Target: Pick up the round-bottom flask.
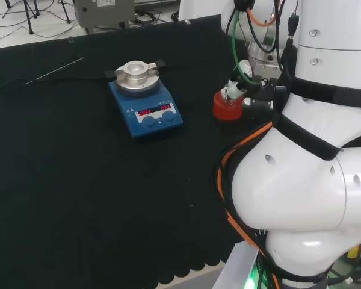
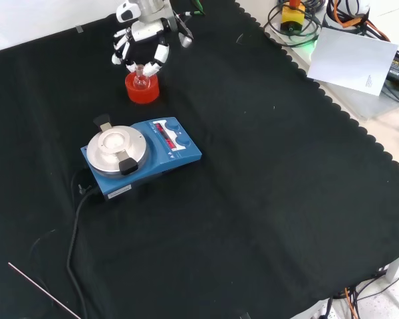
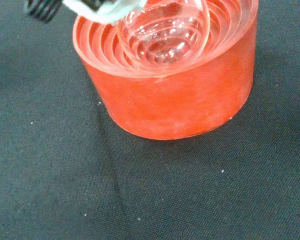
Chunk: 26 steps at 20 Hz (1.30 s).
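My black and white hand (image 2: 141, 41) is hovering right over the clear glass round-bottom flask (image 2: 141, 73), which is sitting in its red ribbed ring stand (image 2: 142, 90) near the far edge of the black cloth (image 2: 266, 199) in the front view. My fingers (image 2: 161, 54) are curving down on both sides of the flask's neck, their tips close about it; whether they are touching the glass or closing on it, I cannot tell. In the wrist view the flask's round bulb (image 3: 162, 30) is nesting low inside the stand's (image 3: 175, 95) stepped inner rings, and the stand is resting flat on the cloth. In the head view my hand (image 1: 240, 81) is showing just left of my own white links, directly above the red stand (image 1: 227, 108). The blue hotplate stirrer with a round silver top plate (image 2: 141, 154) is standing nearer the camera in the front view, apart from the stand, its black cable (image 2: 76, 219) trailing across the cloth. A thin metal rod (image 2: 43, 291) is lying near the cloth's lower left corner there.
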Available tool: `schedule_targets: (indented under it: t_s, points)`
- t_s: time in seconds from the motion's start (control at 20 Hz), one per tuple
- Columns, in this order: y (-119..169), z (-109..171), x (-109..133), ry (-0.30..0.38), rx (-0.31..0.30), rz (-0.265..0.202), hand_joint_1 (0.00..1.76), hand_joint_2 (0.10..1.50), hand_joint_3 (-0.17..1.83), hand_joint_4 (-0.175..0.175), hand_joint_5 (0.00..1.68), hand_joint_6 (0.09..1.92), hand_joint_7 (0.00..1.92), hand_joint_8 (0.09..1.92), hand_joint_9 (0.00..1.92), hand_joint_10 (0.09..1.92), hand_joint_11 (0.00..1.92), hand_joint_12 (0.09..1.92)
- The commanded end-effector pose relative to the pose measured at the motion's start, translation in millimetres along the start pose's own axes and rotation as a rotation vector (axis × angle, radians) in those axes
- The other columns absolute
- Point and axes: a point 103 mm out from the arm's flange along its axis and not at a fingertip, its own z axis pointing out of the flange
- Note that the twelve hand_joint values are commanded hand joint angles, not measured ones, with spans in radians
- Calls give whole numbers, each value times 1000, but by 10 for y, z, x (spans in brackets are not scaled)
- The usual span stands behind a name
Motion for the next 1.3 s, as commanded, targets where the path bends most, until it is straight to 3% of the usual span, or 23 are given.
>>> schedule_targets:
  t_s: [0.05, 0.6, 0.9, 1.3]
  points:
    - [-9, -22, 37, 1, -38, -1, 984, 1035, 253, 141, 890, 1161, 424, 576, 495, 592, 2, 1320]
    - [-13, -95, 64, 11, -41, -11, 993, 937, 491, 132, 888, 1253, 482, 547, 567, 550, 40, 1334]
    - [-94, -368, 251, -2, -57, -26, 1003, 842, 671, 141, 914, 1280, 489, 549, 573, 550, 92, 1332]
    - [-262, -696, 421, -10, -77, -52, 1013, 799, 747, 137, 930, 1291, 512, 556, 587, 554, 137, 1333]
